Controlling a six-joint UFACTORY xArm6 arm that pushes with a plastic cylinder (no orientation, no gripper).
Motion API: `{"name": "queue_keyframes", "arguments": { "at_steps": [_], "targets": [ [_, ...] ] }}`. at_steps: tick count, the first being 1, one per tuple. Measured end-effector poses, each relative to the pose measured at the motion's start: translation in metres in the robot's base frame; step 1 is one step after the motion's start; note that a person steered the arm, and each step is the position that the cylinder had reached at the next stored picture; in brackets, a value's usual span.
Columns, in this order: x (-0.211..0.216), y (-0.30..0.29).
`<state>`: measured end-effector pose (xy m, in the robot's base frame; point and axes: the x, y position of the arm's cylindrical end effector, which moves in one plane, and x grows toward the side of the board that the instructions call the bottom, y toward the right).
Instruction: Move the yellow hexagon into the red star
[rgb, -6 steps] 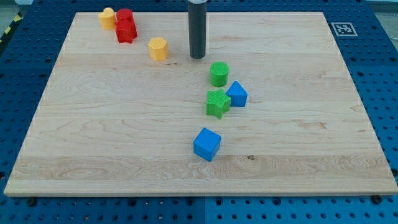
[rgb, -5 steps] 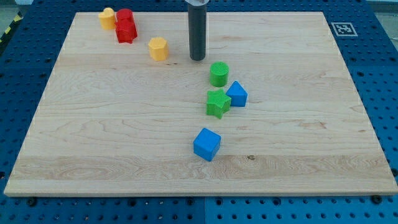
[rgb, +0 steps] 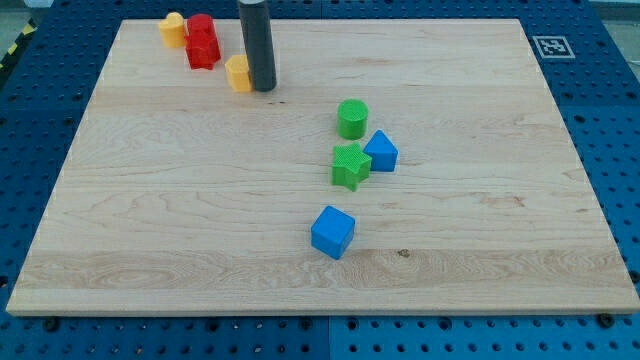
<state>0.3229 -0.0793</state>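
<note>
Pressing against the yellow hexagon (rgb: 237, 73) from the view's right, my tip (rgb: 263, 87) holds nothing; the red star (rgb: 203, 50) lies up-left, near.

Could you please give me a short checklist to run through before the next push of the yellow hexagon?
1. My tip is at the yellow hexagon, on its right side in the view: ok.
2. Tip actually touching the hexagon: cannot tell.
3. Red star lies up and to the view's left of the hexagon, roughly along the push line: ok.
4. Hexagon against the star: not ok, a gap shows.
5. No block between hexagon and star: ok.
6. Green cylinder lies away from the path: ok.
</note>
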Motion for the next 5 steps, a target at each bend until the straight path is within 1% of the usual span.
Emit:
{"name": "queue_keyframes", "arguments": {
  "at_steps": [1, 3, 5],
  "targets": [
    [-0.02, -0.007],
    [-0.043, -0.035],
    [-0.052, -0.025]
  ]
}}
